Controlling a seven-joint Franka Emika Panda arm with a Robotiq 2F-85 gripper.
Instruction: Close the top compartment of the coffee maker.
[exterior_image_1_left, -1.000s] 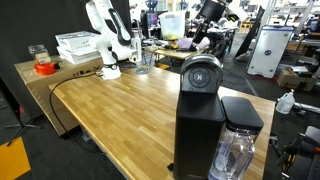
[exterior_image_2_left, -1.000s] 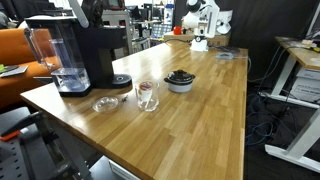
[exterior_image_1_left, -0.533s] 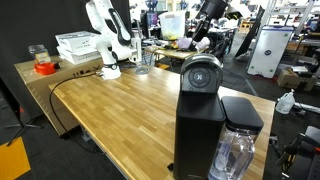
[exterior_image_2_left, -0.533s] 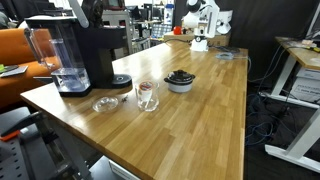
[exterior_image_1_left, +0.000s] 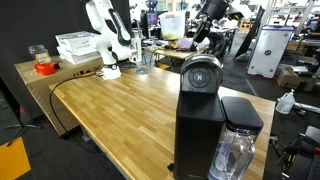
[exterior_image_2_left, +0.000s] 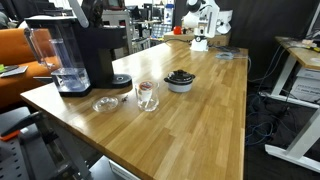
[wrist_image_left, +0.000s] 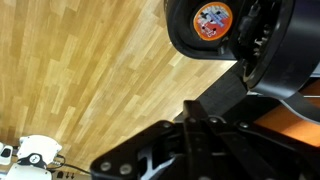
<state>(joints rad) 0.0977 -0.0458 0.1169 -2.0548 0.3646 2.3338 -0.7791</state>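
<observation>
The gripper (wrist_image_left: 192, 128) is shut, its fingers pressed together with nothing between them. In the wrist view it comes in from the bottom edge and looks down on the coffee maker (wrist_image_left: 275, 60). A round black part holding a bright orange-and-blue disc (wrist_image_left: 212, 18) shows at the top of that view. I cannot tell whether this is the pod seat or the lid's face.

In an exterior view the gripper appears as a dark shape above and behind the lid (exterior_image_1_left: 202, 72), apart from it and not touching.

The lid stands upright on top of the machine, its outer face with the silver ring turned to the back. The top compartment is therefore open and the closing itself has not begun. As I judge it, only the approach is done. What is left is to bring the shut fingers against the upper back of the lid and push it forward and down until it lies flat on the machine.

The coffee maker (exterior_image_1_left: 200, 125) stands at a corner of the tabletop (exterior_image_1_left: 120, 110), close to its edge. Its clear water tank (exterior_image_1_left: 238, 150) sits right against its side. Along the same edge, in an exterior view, a small glass (exterior_image_2_left: 146, 95) and a dark bowl (exterior_image_2_left: 180, 80) stand near the machine but clear of it. A second white arm (exterior_image_1_left: 103, 35) stands at the far end of the tabletop, well apart.
</observation>
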